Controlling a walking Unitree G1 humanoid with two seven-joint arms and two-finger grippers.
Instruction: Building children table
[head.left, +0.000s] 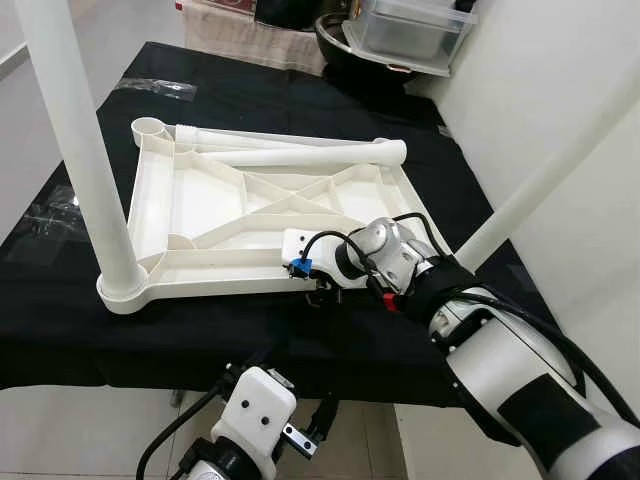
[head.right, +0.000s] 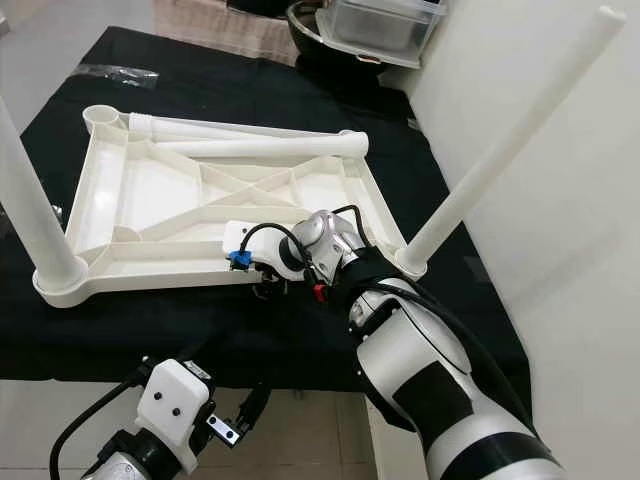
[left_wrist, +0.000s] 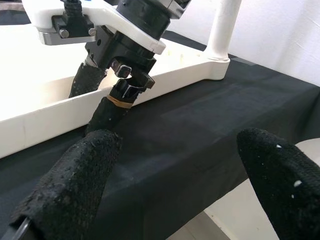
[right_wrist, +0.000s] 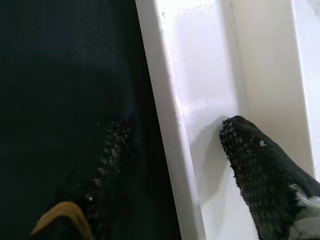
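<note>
The right gripper (head.left: 318, 290) straddles the near rim of the upturned white table top (head.left: 215, 215), one finger inside the rim, one outside on the black cloth (head.left: 60, 300), open around the rim. The left gripper (left_wrist: 175, 185) is spread and empty at the cloth's near edge. Two legs stand in the top's near corners: one (head.left: 85, 150) left, one (head.right: 500, 150) right. A loose leg (head.left: 300, 155) lies across the top's far side. Judged step: steadying the top; next, seat the loose leg in a far socket (head.left: 150, 128).

Right arm extended forward, wrist bent down, right gripper (right_wrist: 175, 165) set astride a thin rim, one finger each side, left gripper (left_wrist: 180, 190) held low, fingers spread apart.
</note>
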